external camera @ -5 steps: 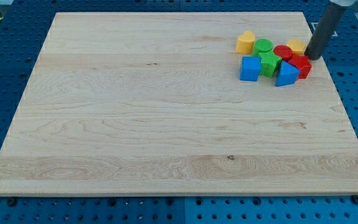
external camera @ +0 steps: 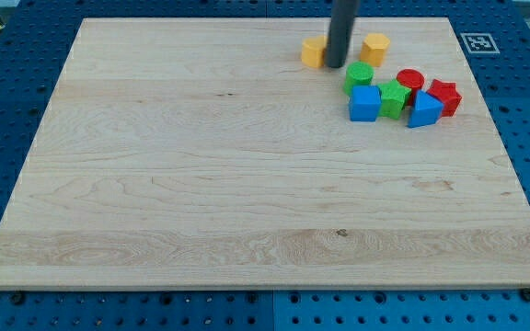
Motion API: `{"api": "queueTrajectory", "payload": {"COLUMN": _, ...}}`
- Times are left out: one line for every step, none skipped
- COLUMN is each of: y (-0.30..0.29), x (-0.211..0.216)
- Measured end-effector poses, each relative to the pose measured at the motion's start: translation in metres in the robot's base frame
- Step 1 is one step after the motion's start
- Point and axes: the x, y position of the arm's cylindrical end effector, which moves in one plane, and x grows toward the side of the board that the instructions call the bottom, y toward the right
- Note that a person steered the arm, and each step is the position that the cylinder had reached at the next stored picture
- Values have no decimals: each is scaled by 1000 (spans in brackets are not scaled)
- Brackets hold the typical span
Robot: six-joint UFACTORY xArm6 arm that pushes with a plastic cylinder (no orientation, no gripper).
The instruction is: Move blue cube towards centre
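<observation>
The blue cube (external camera: 365, 103) sits in the cluster near the worktop's (external camera: 201, 184) top right, far from centre, so the push is undone. My tip (external camera: 336, 66) holds nothing, standing above-left of it, touching a yellow block (external camera: 313, 53) it partly hides. That block's shape is unclear.

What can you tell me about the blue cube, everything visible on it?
The blue cube is a small, solid-looking block, matte blue, sitting flat on the wooden board at the left end of the cluster toward the view's upper right. A green block presses against its right side and a green cylinder sits just above. My tip is above it, not touching.
</observation>
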Motion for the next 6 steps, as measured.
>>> {"api": "queueTrajectory", "payload": {"y": -29, "x": -22}}
{"api": "queueTrajectory", "payload": {"y": -29, "x": -65}}
{"api": "queueTrajectory", "payload": {"y": -37, "x": -89}}
{"api": "queueTrajectory", "payload": {"y": -50, "x": -101}}
{"api": "queueTrajectory", "payload": {"y": -53, "x": -100}}
{"api": "queueTrajectory", "payload": {"y": -59, "x": -100}}
